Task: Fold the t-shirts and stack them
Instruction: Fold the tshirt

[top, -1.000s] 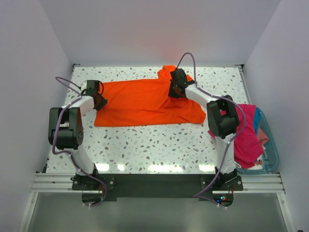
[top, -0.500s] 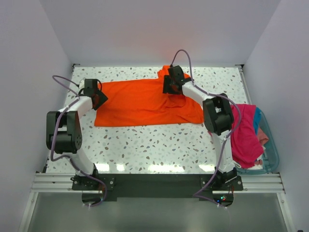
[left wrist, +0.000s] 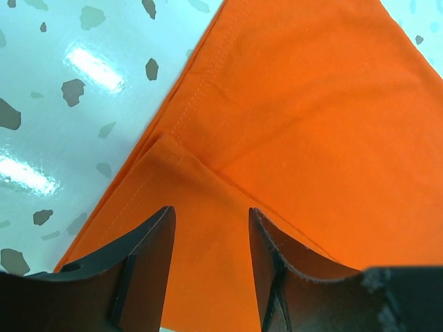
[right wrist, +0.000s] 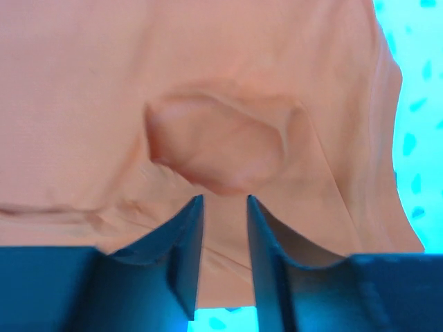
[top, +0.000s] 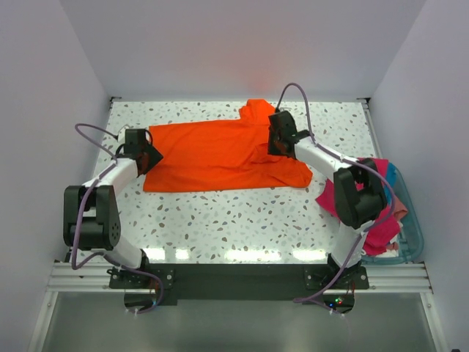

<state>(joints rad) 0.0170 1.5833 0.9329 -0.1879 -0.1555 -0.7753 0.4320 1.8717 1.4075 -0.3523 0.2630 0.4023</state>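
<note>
Orange shirt (top: pixel 220 154) lies spread flat across the far middle of the table (top: pixel 242 213). The left gripper (left wrist: pixel 211 211) is low over its left hem corner with fingers spread, and the right gripper (right wrist: pixel 225 199) is above its right part, fingers narrowly parted beside a raised pucker. Both arms reach far and inward with bent elbows, and a magenta shirt (top: pixel 381 213) hangs over the bin (top: pixel 414 235) at the right edge.

Teal bin (top: pixel 416 233) at the speckled table's (top: pixel 220 213) right edge.
</note>
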